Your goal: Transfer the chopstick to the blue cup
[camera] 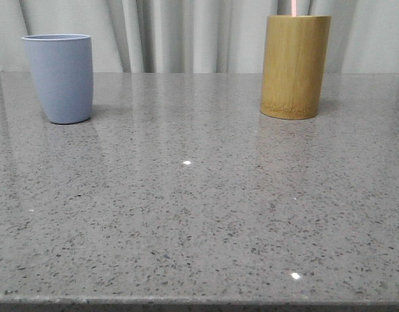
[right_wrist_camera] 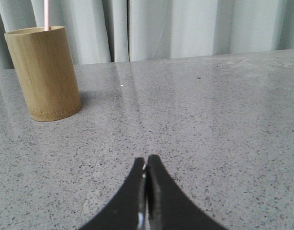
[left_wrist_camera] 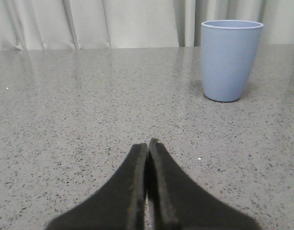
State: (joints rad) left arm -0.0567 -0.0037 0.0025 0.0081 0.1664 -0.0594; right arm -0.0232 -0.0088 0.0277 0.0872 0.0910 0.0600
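Observation:
The blue cup (camera: 60, 78) stands at the back left of the grey table; it also shows in the left wrist view (left_wrist_camera: 231, 60). A pale pink chopstick (camera: 295, 7) sticks up out of the yellow-brown bamboo cylinder (camera: 295, 66) at the back right; only its top shows. In the right wrist view the chopstick (right_wrist_camera: 47, 14) rises from the cylinder (right_wrist_camera: 44, 72). My left gripper (left_wrist_camera: 148, 142) is shut and empty, low over the table, well short of the blue cup. My right gripper (right_wrist_camera: 146, 159) is shut and empty, well short of the cylinder. Neither gripper shows in the front view.
The speckled grey stone table (camera: 199, 208) runs to a front edge at the bottom of the front view. Pale curtains (camera: 186, 32) hang behind the table's far edge.

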